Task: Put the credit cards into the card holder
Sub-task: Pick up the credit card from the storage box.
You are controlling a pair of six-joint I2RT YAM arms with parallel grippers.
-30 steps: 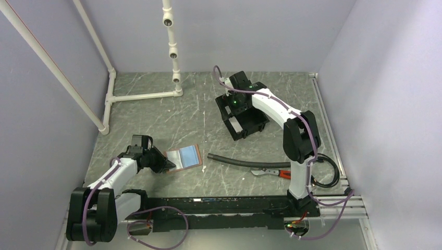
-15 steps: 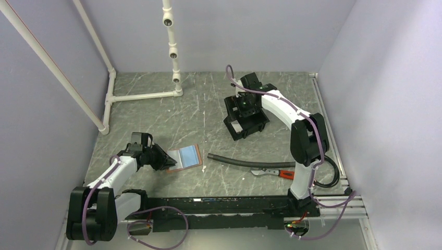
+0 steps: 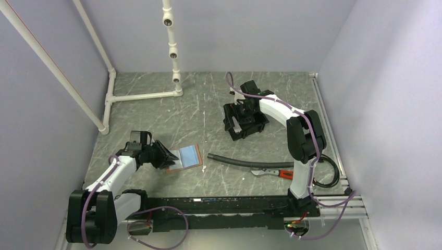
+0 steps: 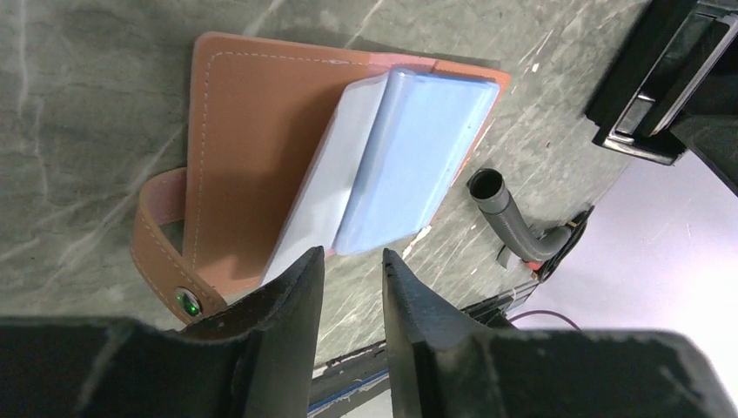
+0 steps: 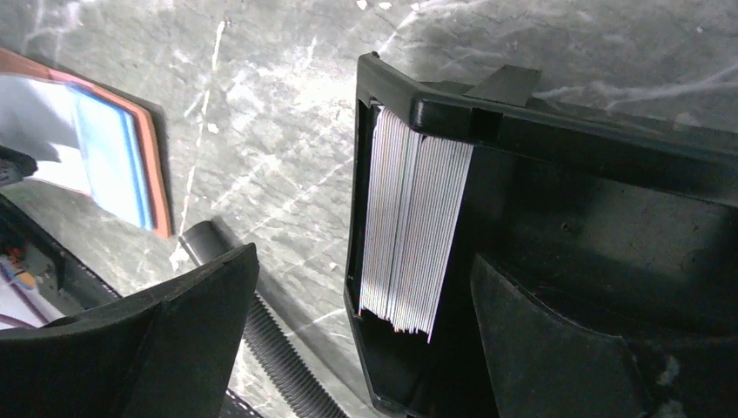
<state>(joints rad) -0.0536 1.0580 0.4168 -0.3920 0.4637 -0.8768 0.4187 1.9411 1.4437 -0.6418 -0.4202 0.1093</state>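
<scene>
The card holder [image 3: 183,157] [image 4: 252,131], a tan leather wallet with a snap strap, lies open on the table left of centre. A block of light blue plastic card sleeves rests on its right half. My left gripper [image 3: 168,157] [image 4: 351,257] sits at the wallet's near-left edge, jaws slightly open with nothing between them. My right gripper [image 3: 243,110] [image 5: 364,252] is wide open over the black box [image 3: 245,122] [image 5: 557,218]. One finger is outside the box wall and the other inside. A stack of thin cards [image 5: 409,226] stands on edge between them, untouched.
A black corrugated hose [image 3: 234,161] and a red-handled wrench [image 3: 273,173] lie right of the wallet. A white pipe frame [image 3: 140,96] stands at the back left. A black rail [image 3: 224,204] runs along the near edge, with cable loops at the right.
My left gripper's jaws have parted and let go beside the wallet. My right gripper has turned a little and settled lower over the black box.
</scene>
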